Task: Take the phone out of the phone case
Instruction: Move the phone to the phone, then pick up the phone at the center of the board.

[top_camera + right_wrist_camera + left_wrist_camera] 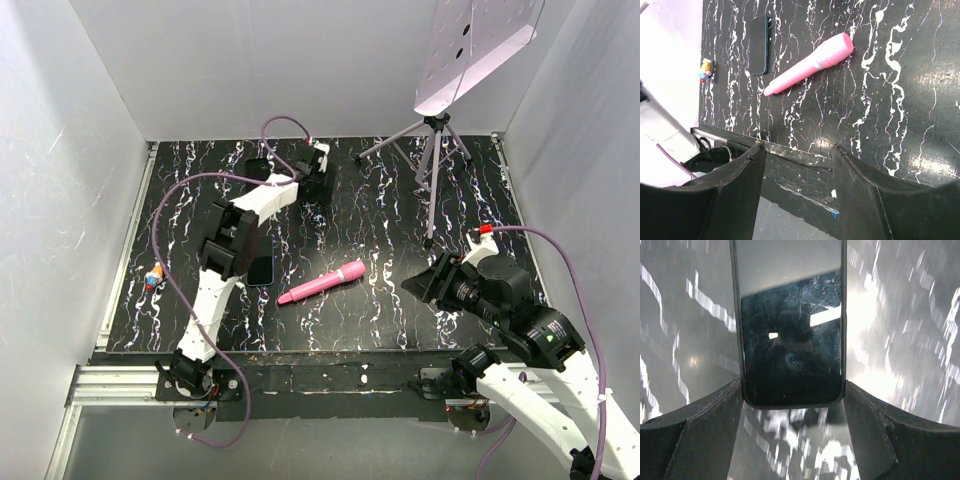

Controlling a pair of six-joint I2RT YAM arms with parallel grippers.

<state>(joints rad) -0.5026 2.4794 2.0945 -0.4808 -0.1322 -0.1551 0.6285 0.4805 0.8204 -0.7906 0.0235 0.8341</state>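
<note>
**Item:** phone (792,355), seated in its phone case (790,405).
- Face: dark glass, turned up and finely scratched. The upper part mirrors a pale wall, and two bright reflections sit lower down.
- Case: a thin black rim with rounded corners, wrapped around every edge I can see.
- Place: held just above the black, white-veined tabletop (400,210), toward its far side, with the near end between my left fingers.

**My left tool** (793,390): jaws spread to the width of the case, one at each side of the phone's near end, meeting the rim at the corners. They hold it between them.

**My right tool** (799,150): jaws spread with nothing between them, held above the tabletop's near edge, well apart from the phone.

**On the tabletop:**
- pink tapered stick (322,283), mid-table
- dark phone-shaped slab (262,268), beside my left arm
- small colourful object (153,277), at the left edge
- tripod (432,170), far right
</note>
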